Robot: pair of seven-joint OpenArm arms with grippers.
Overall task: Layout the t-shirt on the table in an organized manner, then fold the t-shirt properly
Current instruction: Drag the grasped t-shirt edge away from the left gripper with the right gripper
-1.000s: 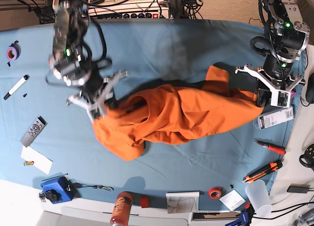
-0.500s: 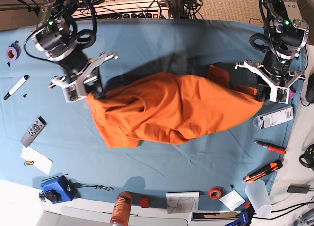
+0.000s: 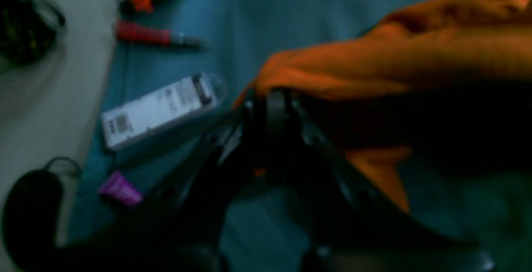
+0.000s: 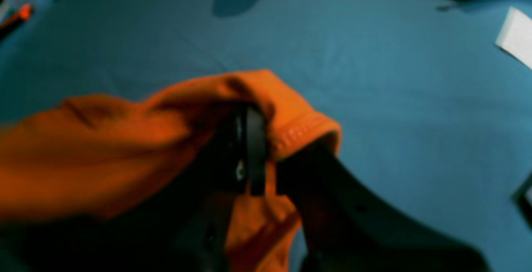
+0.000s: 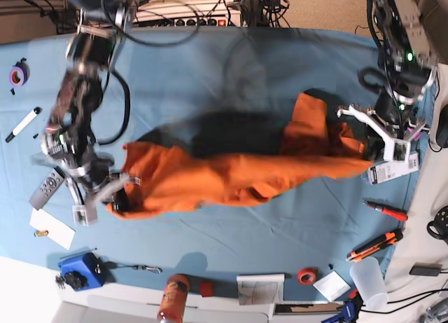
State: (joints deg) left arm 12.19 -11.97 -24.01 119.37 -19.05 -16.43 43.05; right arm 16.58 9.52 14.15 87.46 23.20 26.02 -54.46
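- Shirt (image 5: 238, 170) stretched across the worktop (image 5: 231, 64) middle between both tools.
- Left tool (image 5: 378, 144) pinching one shirt end, just beside a white packet (image 5: 389, 171).
- Right tool (image 5: 112, 195) clamped on the opposite hemmed end (image 4: 299, 133), near a remote (image 5: 46, 186).
- Wrist views blurred.

The teal-clothed table (image 5: 231, 64) carries the orange t-shirt (image 5: 238, 172) and scattered tools.

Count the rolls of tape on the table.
2. A purple roll lies at the table's far corner on the base view's left; a red roll sits at the near edge. The t-shirt may hide others.
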